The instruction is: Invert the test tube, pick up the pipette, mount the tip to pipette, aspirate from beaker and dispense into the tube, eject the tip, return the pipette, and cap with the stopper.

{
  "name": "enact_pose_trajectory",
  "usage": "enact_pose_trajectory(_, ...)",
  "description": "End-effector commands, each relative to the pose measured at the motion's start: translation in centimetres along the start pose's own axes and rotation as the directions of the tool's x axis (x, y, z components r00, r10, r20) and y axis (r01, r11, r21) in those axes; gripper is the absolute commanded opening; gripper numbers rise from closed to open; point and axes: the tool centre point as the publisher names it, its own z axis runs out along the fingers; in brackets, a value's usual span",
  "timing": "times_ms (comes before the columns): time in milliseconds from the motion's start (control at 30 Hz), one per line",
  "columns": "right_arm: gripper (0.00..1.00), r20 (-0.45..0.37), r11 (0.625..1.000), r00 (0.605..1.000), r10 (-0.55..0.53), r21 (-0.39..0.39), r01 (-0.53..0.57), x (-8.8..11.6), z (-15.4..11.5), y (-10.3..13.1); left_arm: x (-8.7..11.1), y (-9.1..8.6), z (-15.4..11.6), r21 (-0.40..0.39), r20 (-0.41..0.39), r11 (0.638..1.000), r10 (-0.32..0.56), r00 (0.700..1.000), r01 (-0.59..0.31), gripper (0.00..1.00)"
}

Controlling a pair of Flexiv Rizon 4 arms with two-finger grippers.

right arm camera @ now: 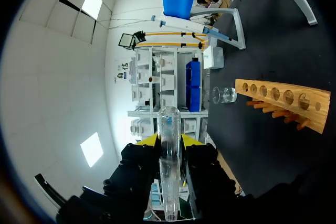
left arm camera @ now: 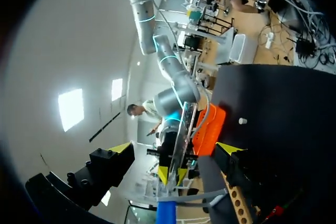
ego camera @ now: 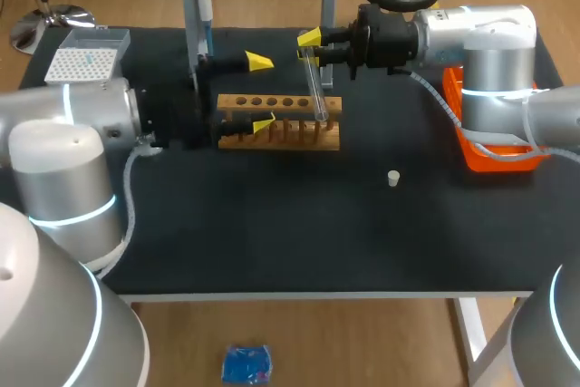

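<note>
Right end effector [right arm camera: 169, 140]: clamped on the test tube [ego camera: 315, 92], held over the rack [ego camera: 281, 102].
Left end effector [ego camera: 262, 92]: spread wide, nothing gripped.
Stopper [ego camera: 393, 178]: set on the surface [ego camera: 272, 224], apart.

- Tube [ego camera: 314, 88]: clear, smooth and glossy; whether glass or plastic cannot be told.
- Rack [ego camera: 281, 102]: pale bare wood, matt.
- Table [ego camera: 317, 242]: black matt top, faintly cloth-like.
- Right arm [ego camera: 480, 33]: smooth silver-grey shell with a soft sheen.
- Left gripper [ego camera: 261, 92]: matt black body, with dull yellow tips that look like plastic.
- Bin [ego camera: 494, 160]: orange plastic, slightly glossy.
- Stopper [ego camera: 393, 178]: off-white, matt.
- Beaker [right arm camera: 224, 95]: clear and shiny.
- Tip box [ego camera: 82, 61]: white plastic.
</note>
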Motion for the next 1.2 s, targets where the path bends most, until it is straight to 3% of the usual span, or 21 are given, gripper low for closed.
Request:
enact_pose_trajectory(33, 0.00, 0.004, 1.000, 1.000, 0.000, 0.000, 0.000, 0.1, -0.1, -0.1, 0.1, -0.1, 2.3, -0.019, 0.010, 0.994, 0.111, 0.994, -0.111, 1.00)
enact_pose_trajectory(300, 0.00, 0.004, 1.000, 1.000, 0.000, 0.000, 0.000, 0.1, -0.1, -0.1, -0.4, -0.5, 4.5, 0.026, -0.050, 0.985, 0.173, 0.984, -0.171, 1.00)
enact_pose_trajectory(1100, 0.00, 0.004, 1.000, 1.000, 0.000, 0.000, 0.000, 0.1, -0.1, -0.1, 1.0, -1.4, 8.7, 0.145, 0.034, 0.979, 0.138, 0.990, -0.141, 1.00)
enact_pose_trajectory(1200, 0.00, 0.004, 1.000, 1.000, 0.000, 0.000, 0.000, 0.1, -0.1, -0.1, 1.2, -1.5, 8.8, 0.147, 0.032, 0.979, 0.138, 0.990, -0.141, 0.96)
